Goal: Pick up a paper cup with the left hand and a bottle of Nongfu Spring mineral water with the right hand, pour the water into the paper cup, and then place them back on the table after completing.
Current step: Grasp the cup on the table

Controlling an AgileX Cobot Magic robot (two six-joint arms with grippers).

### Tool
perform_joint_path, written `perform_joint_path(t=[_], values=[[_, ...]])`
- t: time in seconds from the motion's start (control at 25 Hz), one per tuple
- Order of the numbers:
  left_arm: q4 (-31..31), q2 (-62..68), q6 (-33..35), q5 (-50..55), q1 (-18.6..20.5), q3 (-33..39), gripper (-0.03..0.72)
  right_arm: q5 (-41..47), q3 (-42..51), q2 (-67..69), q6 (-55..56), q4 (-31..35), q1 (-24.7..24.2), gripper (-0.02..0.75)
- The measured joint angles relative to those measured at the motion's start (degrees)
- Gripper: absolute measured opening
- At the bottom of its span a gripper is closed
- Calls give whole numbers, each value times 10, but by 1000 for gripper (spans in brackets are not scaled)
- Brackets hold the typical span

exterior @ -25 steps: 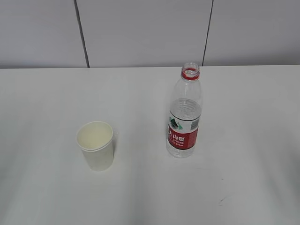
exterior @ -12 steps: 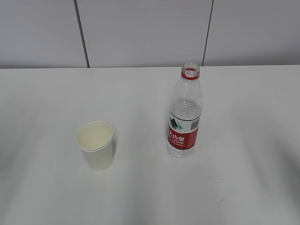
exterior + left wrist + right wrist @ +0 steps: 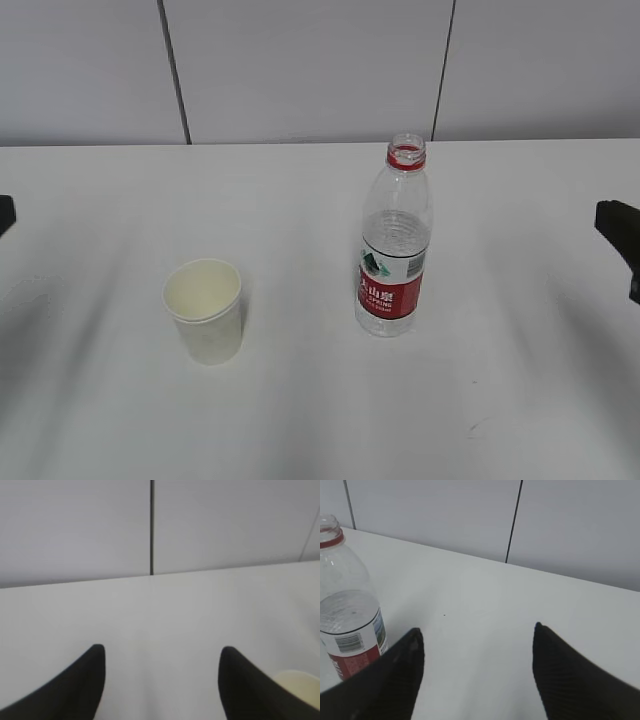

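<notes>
Grey wall panels (image 3: 300, 70) with dark vertical seams stood behind the table (image 3: 300, 420), a plain white top that filled the lower part of the exterior view.

Item 1: paper cup (image 3: 204, 310). Upright, mouth open, pale interior, on the table at about 8 o'clock from the view's centre. Nothing touched it. Its rim also showed at the 5 o'clock corner of the left wrist view (image 3: 295, 680), partly behind one finger.

Item 2: Nongfu Spring bottle (image 3: 394, 240). Upright, uncapped, red neck ring, red and white label, water standing to roughly the shoulder. It stood to the right of the cup, well apart from it. In the right wrist view it sat at 9 o'clock (image 3: 347, 615), just beyond the near finger.

Item 3: left hand (image 3: 162, 680). Only a black sliver at the 9 o'clock edge of the exterior view (image 3: 5, 213), well apart from the cup. The wrist view showed both black fingers spread wide, bare tabletop between them, holding nothing; the camera looked along the table toward the wall.

Item 4: right hand (image 3: 475, 665). A black piece at the 3 o'clock edge of the exterior view (image 3: 620, 240), well apart from the bottle. Fingers parted wide over bare table, empty, likewise aimed level toward the wall.
</notes>
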Motion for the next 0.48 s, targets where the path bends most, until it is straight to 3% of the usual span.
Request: perform_joint_path(t=[0.24,0.48], values=[[0,104,0,-49,-52,0,447,-30,0,55,26,-10,0,505],[0,189,0,-70,-79,-1,447,-51,0,81,66,-70,0,505]])
